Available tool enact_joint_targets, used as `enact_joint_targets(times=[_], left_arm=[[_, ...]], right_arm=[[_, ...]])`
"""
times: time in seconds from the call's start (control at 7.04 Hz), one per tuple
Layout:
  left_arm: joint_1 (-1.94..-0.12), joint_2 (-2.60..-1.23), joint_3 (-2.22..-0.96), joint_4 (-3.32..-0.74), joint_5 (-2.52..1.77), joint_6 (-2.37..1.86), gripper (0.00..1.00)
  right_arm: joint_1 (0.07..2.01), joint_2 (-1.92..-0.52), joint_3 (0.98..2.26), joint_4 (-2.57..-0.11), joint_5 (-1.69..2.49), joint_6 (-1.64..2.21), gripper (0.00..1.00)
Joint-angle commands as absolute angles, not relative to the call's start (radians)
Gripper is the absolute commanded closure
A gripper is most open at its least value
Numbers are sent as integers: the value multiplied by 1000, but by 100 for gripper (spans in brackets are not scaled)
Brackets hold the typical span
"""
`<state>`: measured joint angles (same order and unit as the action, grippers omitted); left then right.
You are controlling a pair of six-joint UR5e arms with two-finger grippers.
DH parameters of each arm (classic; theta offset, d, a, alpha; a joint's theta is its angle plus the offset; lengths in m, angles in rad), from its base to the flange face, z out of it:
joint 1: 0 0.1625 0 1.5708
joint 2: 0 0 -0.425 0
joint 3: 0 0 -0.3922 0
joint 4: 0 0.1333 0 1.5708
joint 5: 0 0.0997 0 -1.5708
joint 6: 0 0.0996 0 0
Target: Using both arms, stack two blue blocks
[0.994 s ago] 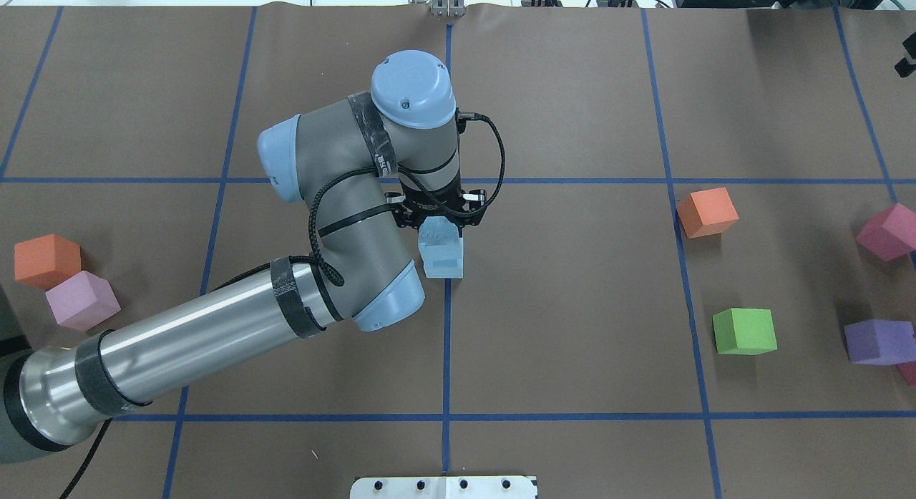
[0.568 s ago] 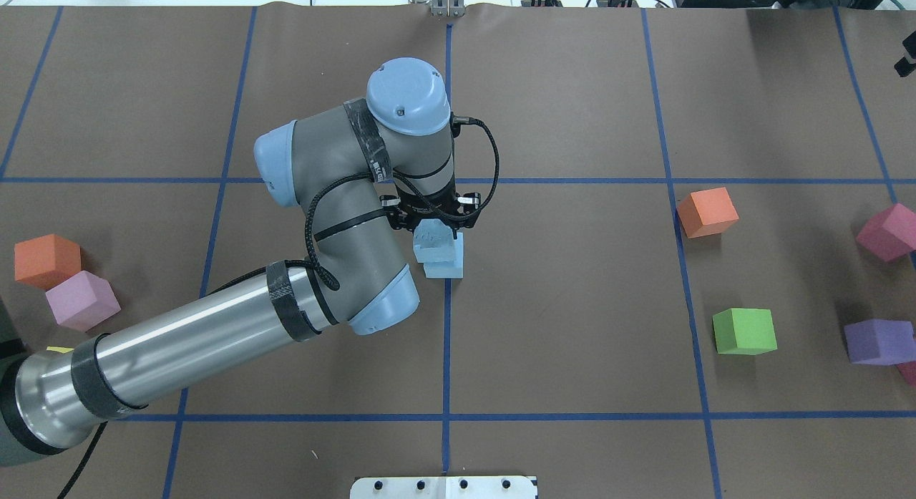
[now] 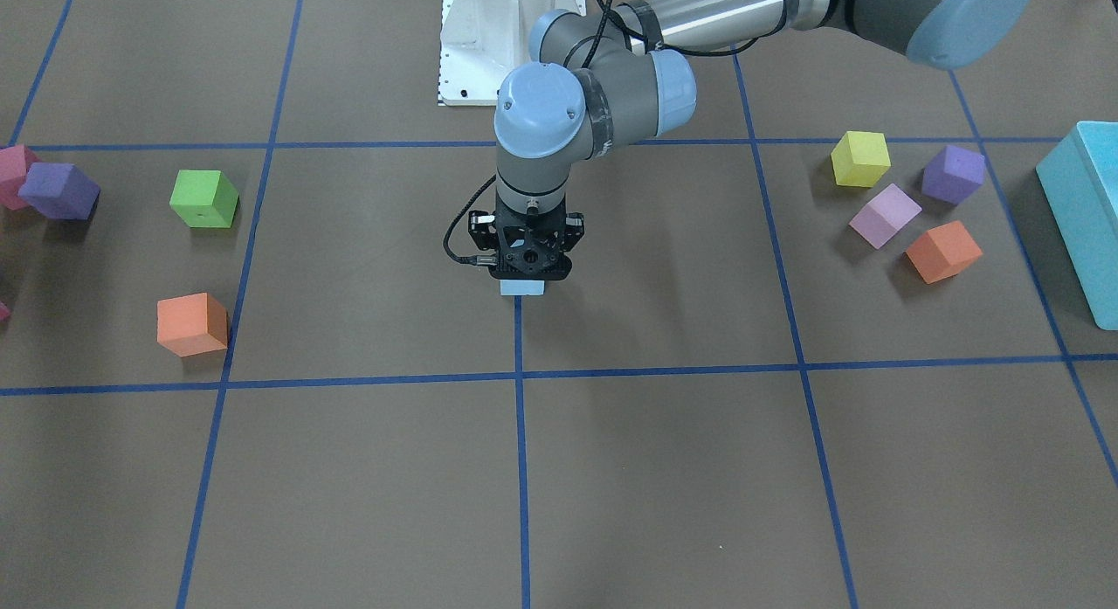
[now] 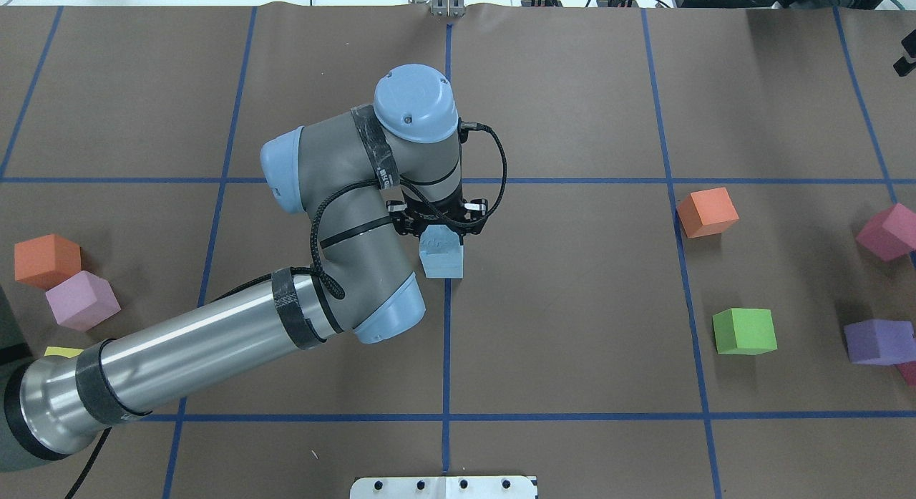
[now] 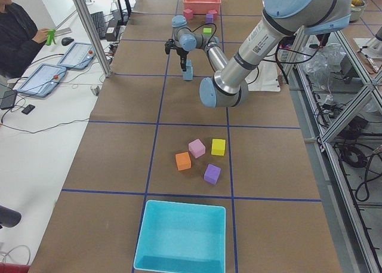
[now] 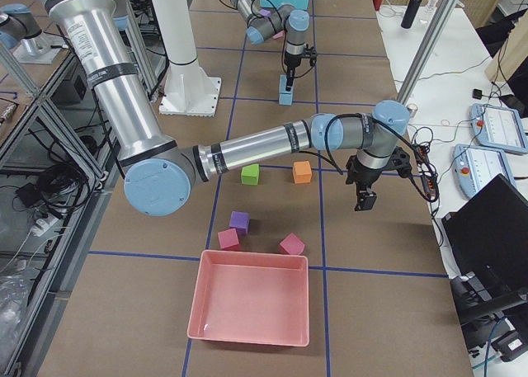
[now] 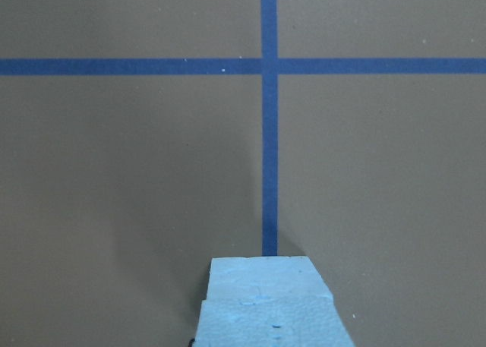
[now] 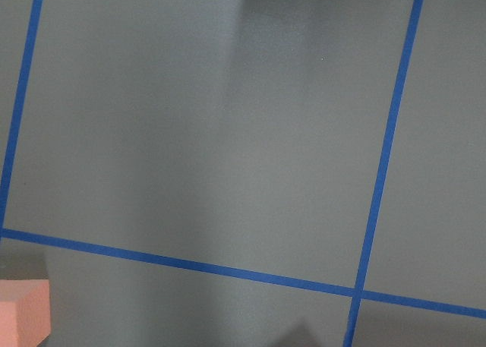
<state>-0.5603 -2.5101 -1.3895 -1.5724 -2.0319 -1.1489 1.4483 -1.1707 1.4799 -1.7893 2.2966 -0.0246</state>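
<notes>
At the table's left edge an orange cube [image 4: 46, 259] and a lilac cube [image 4: 82, 300] sit close together. From that side the left arm [image 4: 215, 349] reaches to the middle, where the left gripper [image 4: 439, 229] points straight down, its jaws seemingly clamped on the upper blue block [image 4: 436, 240]. That block sits on, or just above, the lower blue block [image 4: 444, 267], slightly askew, on a blue tape line. Further right lie a second orange cube [image 4: 707, 212] and a green cube [image 4: 744, 331], well apart. The right gripper [image 6: 364, 200] hangs over the table near that orange cube; I cannot tell whether its jaws are apart or together. This looks like the placing step. Next, I judge, the jaws must part and the arm lift straight up without nudging the top block.
</notes>
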Motion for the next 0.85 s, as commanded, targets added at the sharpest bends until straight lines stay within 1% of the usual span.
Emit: enact_joint_targets(times=[0.0,0.71], left_arm=[[-551,-2511,-1390,-1572,-2020,-1149,43],[-552,-2510,-1397,-1566,-2017,-1140,42]], right_arm=[[1448,-1169,1477,-1787,2296,-25,0],[1448,-1173,1482,-1789,2298,-21,0]])
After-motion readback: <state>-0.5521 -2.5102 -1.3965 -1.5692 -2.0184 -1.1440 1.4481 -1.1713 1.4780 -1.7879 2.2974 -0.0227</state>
